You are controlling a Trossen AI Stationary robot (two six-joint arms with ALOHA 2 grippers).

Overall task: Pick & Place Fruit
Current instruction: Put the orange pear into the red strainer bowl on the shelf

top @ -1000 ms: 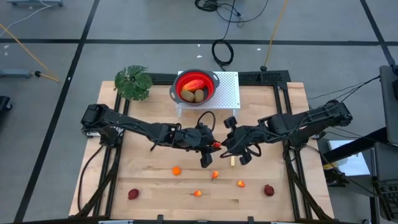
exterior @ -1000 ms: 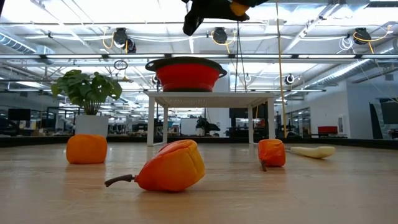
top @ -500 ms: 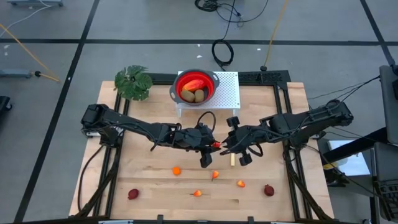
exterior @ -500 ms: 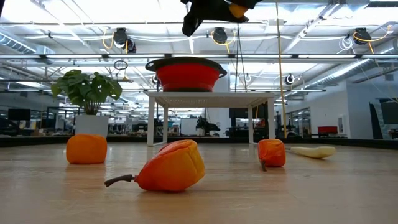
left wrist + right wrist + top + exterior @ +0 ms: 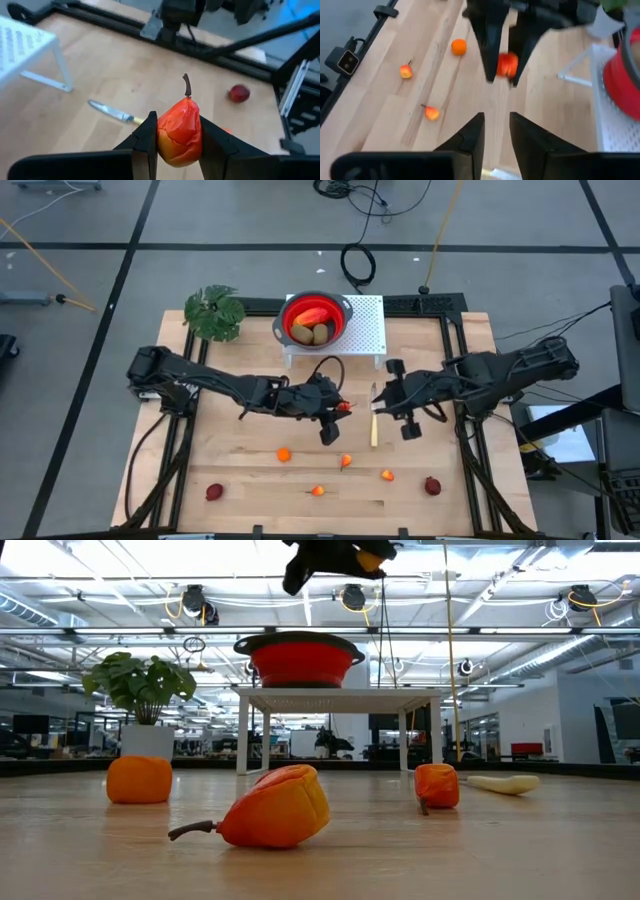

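Observation:
My left gripper (image 5: 336,414) hangs over the table's middle, shut on a small red-orange pear-shaped fruit (image 5: 180,133); in the low view it shows at the top edge (image 5: 352,554). My right gripper (image 5: 392,398) stands a short way off toward the table's right edge, open, with nothing between its fingers (image 5: 493,134). Several small orange fruits (image 5: 284,453) (image 5: 345,461) and two dark-red ones (image 5: 214,492) (image 5: 432,485) lie on the near part of the table. A red bowl (image 5: 340,308) on a white rack (image 5: 368,320) holds an oblong red-yellow fruit (image 5: 312,315) and brown ones (image 5: 320,333). My left gripper pinches the fruit's two sides (image 5: 161,136) between its two fingers, at the fruit's thick lower body. The fingers slant downward toward the table's right side. The fruit is lifted clear of the table, and its stem (image 5: 187,85) points away from the gripper.
A slim knife (image 5: 375,426) lies on the wood between the two grippers, below them. A leafy green plant (image 5: 214,312) stands at the far left corner. Black frame rails (image 5: 470,460) run along the table's left and right sides.
My right gripper has drawn back from the fruit toward the table's right edge, rising a little and rolling at the wrist. The fruit has stayed in my left gripper, which has kept its place.

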